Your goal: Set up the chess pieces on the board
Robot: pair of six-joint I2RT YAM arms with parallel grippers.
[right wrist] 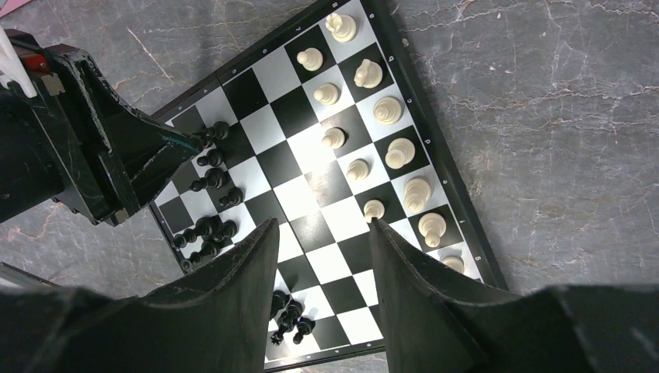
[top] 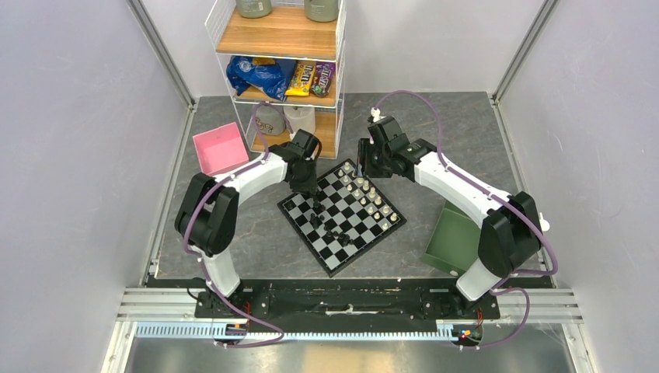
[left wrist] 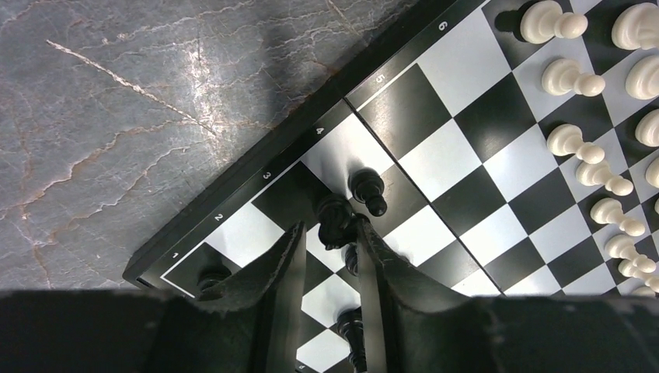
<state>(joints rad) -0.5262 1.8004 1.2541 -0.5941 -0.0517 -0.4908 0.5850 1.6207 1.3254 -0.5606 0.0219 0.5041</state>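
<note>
top external view, left to right: a pink box [top: 220, 148] sits at the far left of the grey table [top: 466, 148]. the left arm reaches from its base towards the centre. a shelf unit [top: 284, 35] stands at the far edge, behind the arms.

the left gripper [top: 308, 189] points down over the left part of the board [top: 334, 259]. the board lies flat at the table centre, turned so that one corner faces the arm bases.

left wrist view: the left gripper [left wrist: 330, 227] has its fingers [left wrist: 289, 260] set narrow. they are closing on one black piece [left wrist: 334, 211], which stands upright one square in from the rim, beside the rim marks 3 and 4. a black pawn [left wrist: 367, 190] stands just beside it, apart from the fingers.

right wrist view, left to right:
- the left gripper [right wrist: 189, 143] is at the left, its tips at the board's left side.
- the other black pieces [right wrist: 206, 231] are near the left rim. some stand singly and some are bunched. a second bunch [right wrist: 287, 318] lies near the lower rim.
- the cream pieces [right wrist: 400, 151] stand upright in two rows along the right rim.

the right gripper [right wrist: 324, 224] hangs above the board with its fingers wide apart and nothing between them. in the top external view the right gripper [top: 364, 163] is over the board's far corner.

a green tray [top: 455, 237] sits to the right of the board, near the right arm's elbow, apart from the board.
</note>
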